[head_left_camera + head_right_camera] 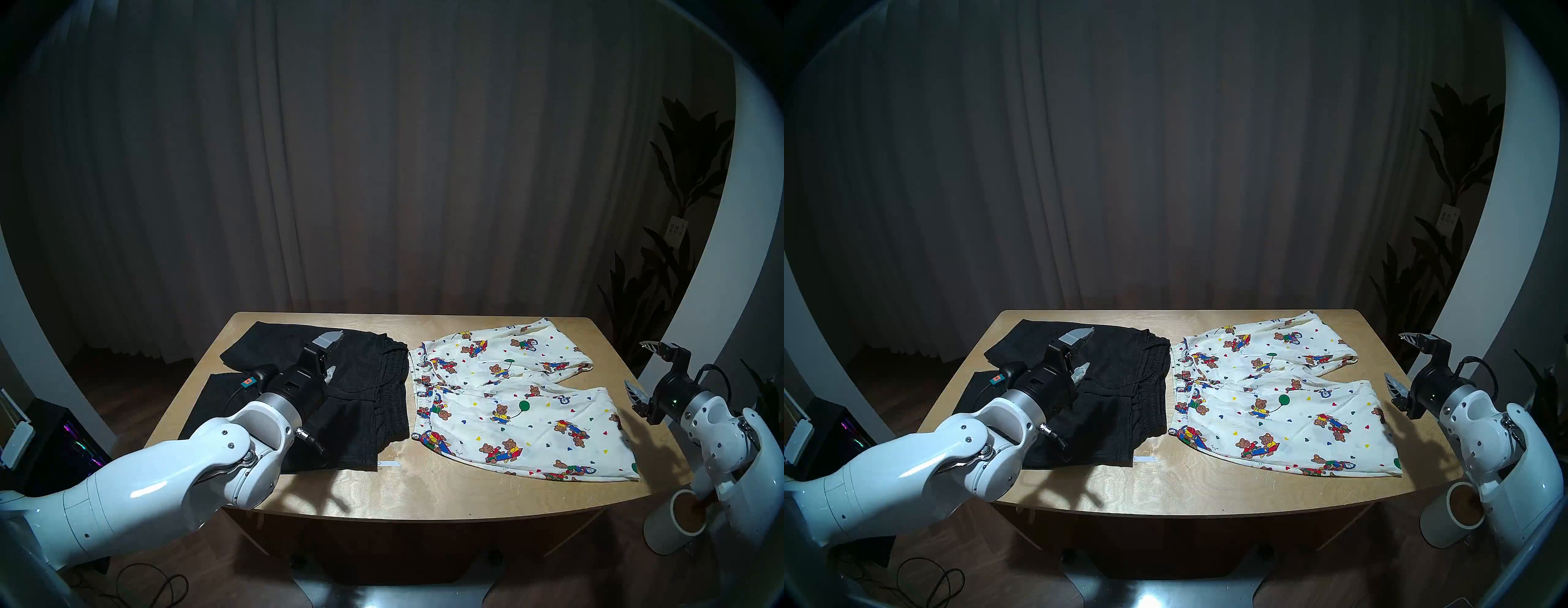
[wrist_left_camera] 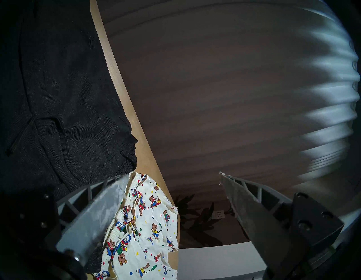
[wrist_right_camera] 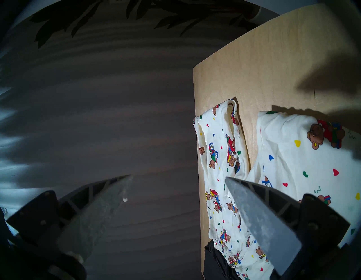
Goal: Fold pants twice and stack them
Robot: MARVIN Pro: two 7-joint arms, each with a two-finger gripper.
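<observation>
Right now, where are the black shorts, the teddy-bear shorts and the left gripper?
black shorts point(image 1: 360, 403): head left view, ribbed waistband.
teddy-bear shorts point(image 1: 522, 429): head left view, near leg.
left gripper point(image 1: 329, 354): head left view, between open fingertips.

A wooden table stands before a dark curtain, a leafy plant at right.

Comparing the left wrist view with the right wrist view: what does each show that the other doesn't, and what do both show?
Only the left wrist view: the broad front of the black shorts with their drawstring, plus the left gripper, open and empty.

Only the right wrist view: both leg openings of the teddy-bear shorts, plus the right gripper, open and empty off the table's edge.

Both: the wooden table, the curtain, the plant, and parts of both pairs.
</observation>
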